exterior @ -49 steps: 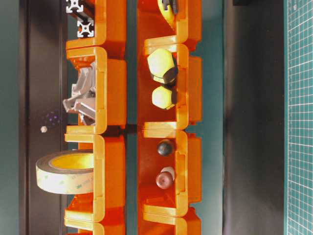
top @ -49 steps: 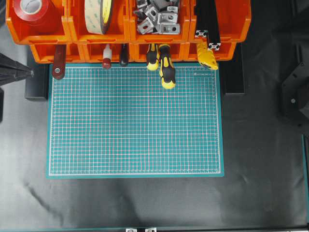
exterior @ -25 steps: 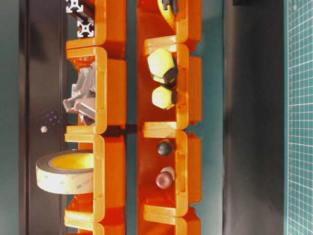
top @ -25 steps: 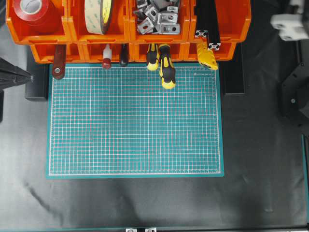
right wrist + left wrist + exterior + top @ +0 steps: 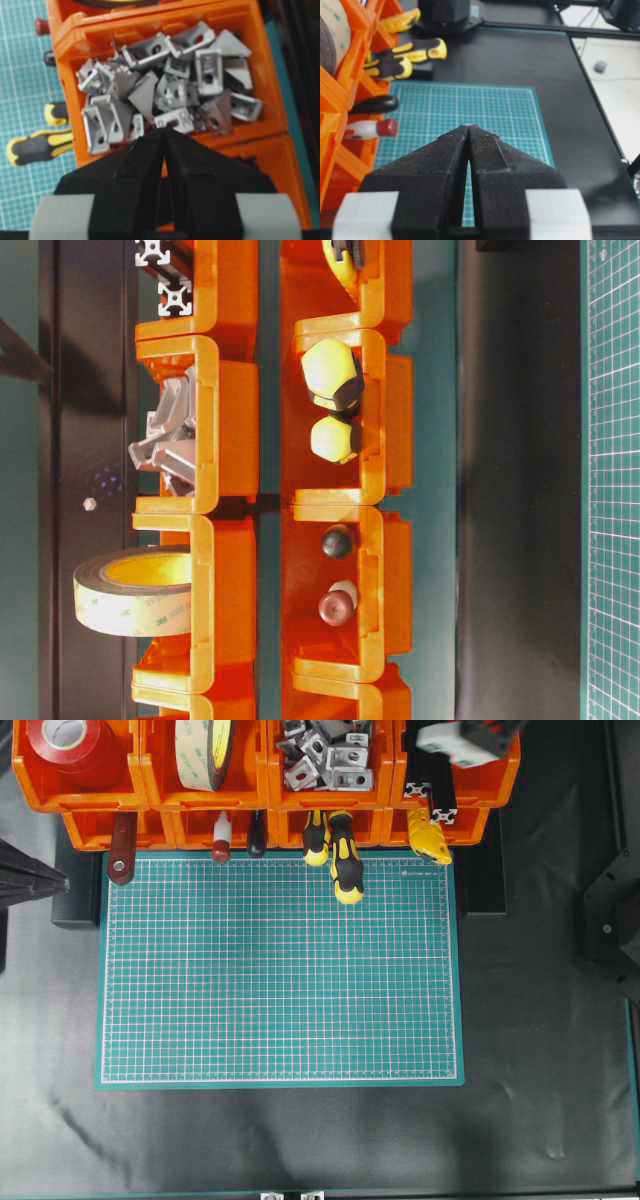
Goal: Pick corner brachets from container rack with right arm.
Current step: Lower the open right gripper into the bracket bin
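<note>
The corner brachets (image 5: 170, 90) lie heaped in an upper bin of the container rack (image 5: 150, 27), small, rigid, probably slippery, best pinched across one flat face; right gripper (image 5: 165, 131) is pressed together.

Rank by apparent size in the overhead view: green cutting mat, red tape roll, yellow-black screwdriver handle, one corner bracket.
1. Green cutting mat, by far the largest.
2. Red tape roll, partly cut off by the frame edge.
3. Yellow-black screwdriver handle: longer than the roll but narrower, so this pair is close.
4. Single corner bracket, smallest.
</note>
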